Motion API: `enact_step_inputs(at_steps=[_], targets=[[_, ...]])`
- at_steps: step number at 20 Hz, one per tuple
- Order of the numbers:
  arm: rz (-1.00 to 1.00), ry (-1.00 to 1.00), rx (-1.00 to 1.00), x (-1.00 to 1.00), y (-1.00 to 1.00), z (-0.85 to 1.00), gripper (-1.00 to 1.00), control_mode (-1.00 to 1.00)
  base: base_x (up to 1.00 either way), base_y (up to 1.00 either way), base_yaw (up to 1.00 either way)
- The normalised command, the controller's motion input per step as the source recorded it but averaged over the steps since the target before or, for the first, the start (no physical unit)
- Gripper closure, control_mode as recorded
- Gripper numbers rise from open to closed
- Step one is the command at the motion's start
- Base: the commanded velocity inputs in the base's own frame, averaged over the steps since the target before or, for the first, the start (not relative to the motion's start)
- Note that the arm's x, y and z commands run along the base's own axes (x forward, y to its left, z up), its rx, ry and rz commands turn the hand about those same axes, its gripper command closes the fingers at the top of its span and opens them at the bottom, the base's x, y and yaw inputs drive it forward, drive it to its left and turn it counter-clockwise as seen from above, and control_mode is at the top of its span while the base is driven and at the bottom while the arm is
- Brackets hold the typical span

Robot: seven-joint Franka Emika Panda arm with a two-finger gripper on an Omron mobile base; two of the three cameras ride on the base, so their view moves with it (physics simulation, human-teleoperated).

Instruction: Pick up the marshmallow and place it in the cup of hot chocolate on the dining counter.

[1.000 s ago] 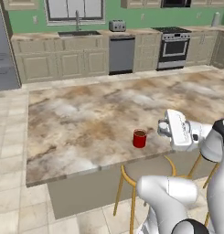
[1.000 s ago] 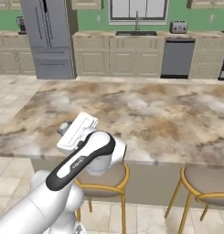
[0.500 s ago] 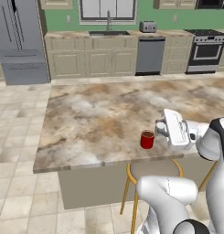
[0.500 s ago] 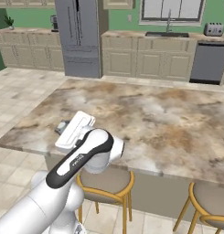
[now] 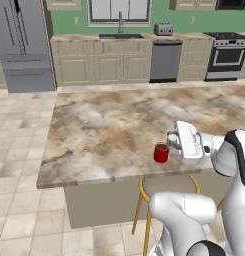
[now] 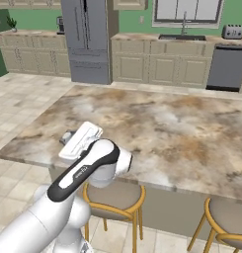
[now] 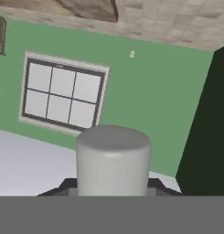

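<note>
The red mug of hot chocolate [image 5: 161, 152] stands near the front edge of the marbled dining counter [image 5: 104, 125]. My gripper [image 5: 171, 138] hovers just right of the mug and slightly above it, its white hand lying sideways. In the hand view the white marshmallow [image 7: 113, 157] stands upright between the dark fingertips [image 7: 63, 187], with the gripper [image 7: 113, 188] shut on it. From the right base view the hand [image 6: 81, 140] hangs over the counter's [image 6: 181, 128] front left part, and the arm hides the mug.
Wooden-legged stools [image 5: 166, 187] [image 6: 112, 195] sit under the counter's front edge, below the arm. Along the back wall are a grey fridge [image 5: 21, 45], a sink [image 5: 119, 35], a dishwasher [image 5: 165, 60] and a stove [image 5: 228, 57].
The base has driven and both base views have shifted, bringing more of the fridge into the left one. The gripper stays just right of the mug, still holding the marshmallow.
</note>
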Motion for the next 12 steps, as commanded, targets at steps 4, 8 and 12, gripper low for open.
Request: enact_step_inputs(at_steps=[4,8,12], targets=[[0.00,0.28,-0.01,0.96,-0.41,-0.23,1.00,-1.00,0.00,0.00,0.00],[0.01,0.32,-0.01,1.00,-0.68,-0.20,1.00,-1.00,0.00,0.00,0.00],[0.09,0.08,0.00,0.96,-0.82,-0.29,1.00,-1.00,0.00,0.00,0.00]])
